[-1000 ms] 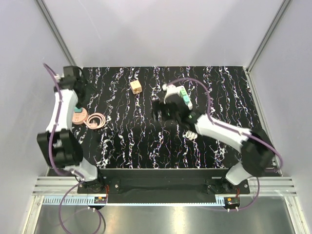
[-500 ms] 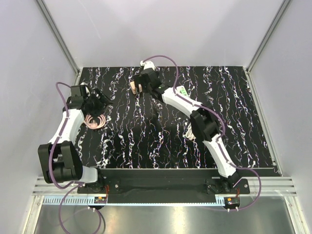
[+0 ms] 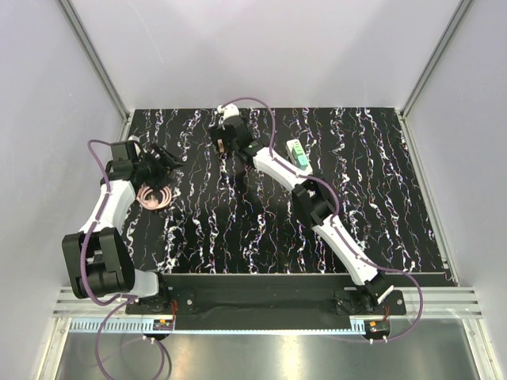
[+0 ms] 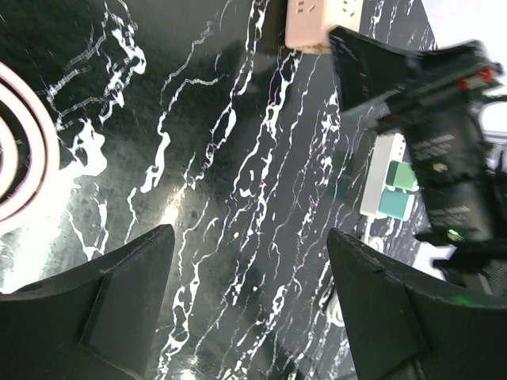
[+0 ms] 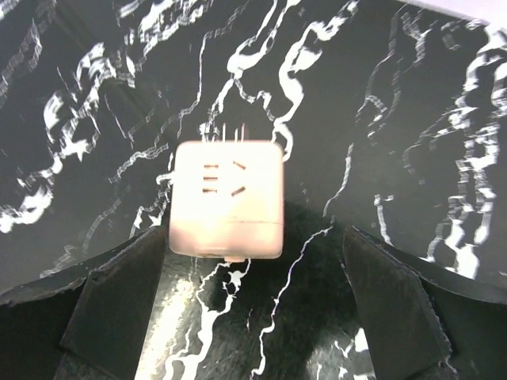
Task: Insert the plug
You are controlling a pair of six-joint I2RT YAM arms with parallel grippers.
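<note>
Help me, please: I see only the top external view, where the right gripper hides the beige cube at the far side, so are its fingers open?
Observer: Yes. The right wrist view shows the right gripper open, one finger on each side of the beige cube, not clamped on it.
Operator: Thank you. What is on the cube's upper face?
Observer: Socket slots: short bars beside an angled pair. Thin prongs seem to stick out of its far side.
Operator: And the other arm?
Observer: In the left wrist view the left gripper is open and empty above the black marbled tabletop. The pink coiled cable lies off to one side, untouched.
</note>
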